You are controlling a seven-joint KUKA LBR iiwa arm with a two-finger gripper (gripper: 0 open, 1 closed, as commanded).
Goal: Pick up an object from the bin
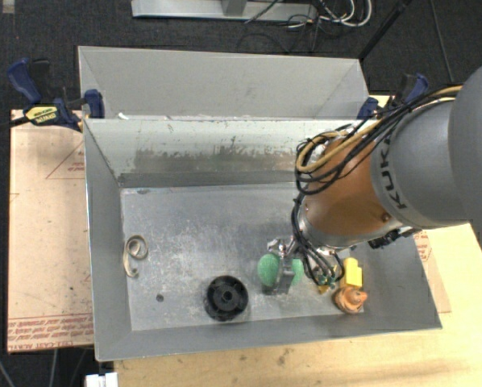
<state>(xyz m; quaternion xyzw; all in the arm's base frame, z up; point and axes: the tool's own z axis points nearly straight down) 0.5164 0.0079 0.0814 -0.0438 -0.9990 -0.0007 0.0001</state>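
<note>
My gripper is low in the bin's front right part, under the arm's wrist. A small green rounded thing lies right against its left side; whether it is held I cannot tell. A yellow block lies just right of the gripper. In front of that block sits a small orange-brown lump. Dark cables from the wrist hang between the gripper and the yellow block.
A black round ribbed disc lies near the front wall, left of the gripper. A small metal ring with a tail rests near the left wall. The arm and its orange cover hang over the bin's right side.
</note>
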